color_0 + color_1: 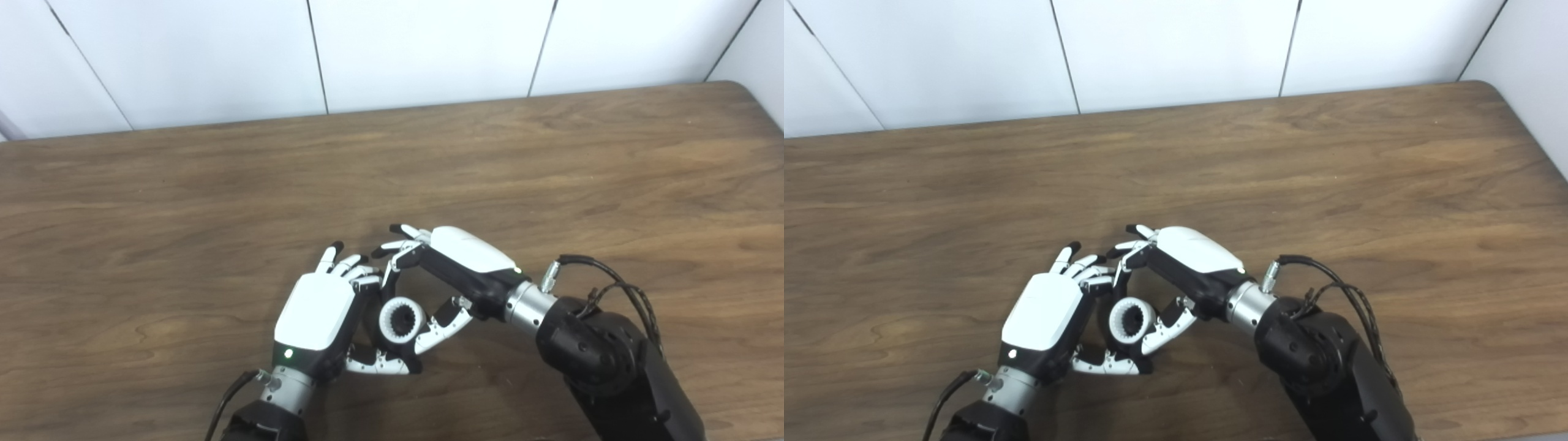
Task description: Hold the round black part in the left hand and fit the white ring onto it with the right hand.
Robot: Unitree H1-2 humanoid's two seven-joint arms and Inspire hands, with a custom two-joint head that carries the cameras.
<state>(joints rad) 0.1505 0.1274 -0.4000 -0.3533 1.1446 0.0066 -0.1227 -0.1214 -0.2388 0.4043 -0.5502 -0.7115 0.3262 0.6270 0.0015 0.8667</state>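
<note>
1. The two hands are meeting low over the near middle of the brown table (184, 184).
2. The left hand (315, 312) is sitting with its white back facing up. Its fingers are curling around the left side of the black part (404, 320), and its thumb is lying under it. This hand is gripping the black part.
3. The black part is round. Only its dark middle is showing.
4. The white ring (387, 321) is sitting around the black part, between the two hands. It is facing up toward the cameras.
5. The right hand (465, 260) is reaching in from the right, tilted down. Its thumb (442, 327) is touching the right edge of the ring. Its fingers (395, 251) are bending over the top, close to the left hand's fingertips.
6. The right hand is pinching the ring, with the thumb on one side and the fingers above.
7. A black cable (603, 275) is looping over the right wrist.
</note>
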